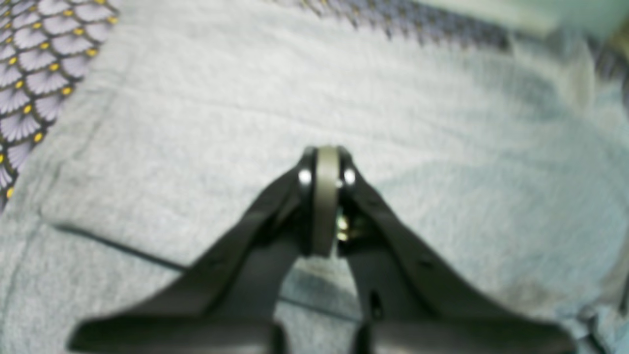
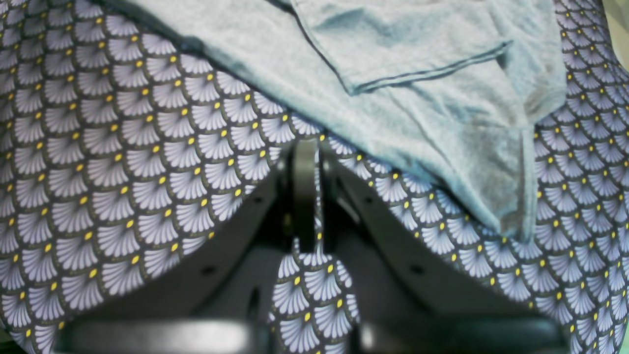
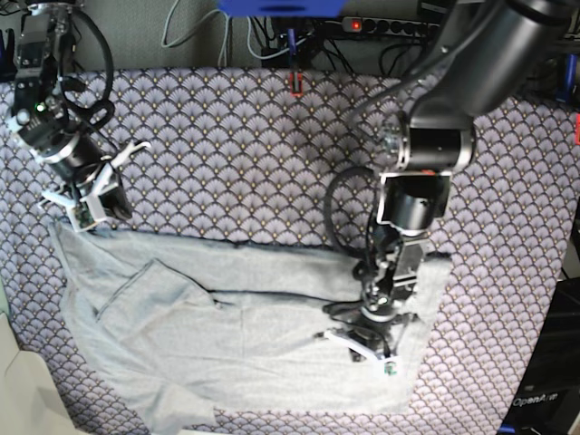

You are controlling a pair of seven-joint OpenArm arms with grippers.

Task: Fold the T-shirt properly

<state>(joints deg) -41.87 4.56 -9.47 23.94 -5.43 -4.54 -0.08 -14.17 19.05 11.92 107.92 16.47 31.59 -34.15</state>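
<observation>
The light grey T-shirt [image 3: 254, 308] lies spread, with creases, across the near half of the table. My left gripper [image 3: 361, 352] hangs over its right part. In the left wrist view this gripper [image 1: 325, 150] is shut, pads pressed together just above the T-shirt [image 1: 196, 123], with no fabric visible between them. My right gripper [image 3: 104, 204] is near the shirt's far left corner. In the right wrist view it [image 2: 304, 145] is shut, its tips meeting in the air short of the edge of the T-shirt [image 2: 417, 98], whose hemmed sleeve lies folded on top. It pinches no fabric.
The purple-grey fan-scale cloth [image 3: 254, 154] covers the whole table under the shirt. Cables and a power strip [image 3: 390, 25] run along the back edge, with a small red object [image 3: 294, 83] beside them. A pale surface [image 3: 23, 399] borders the near left corner.
</observation>
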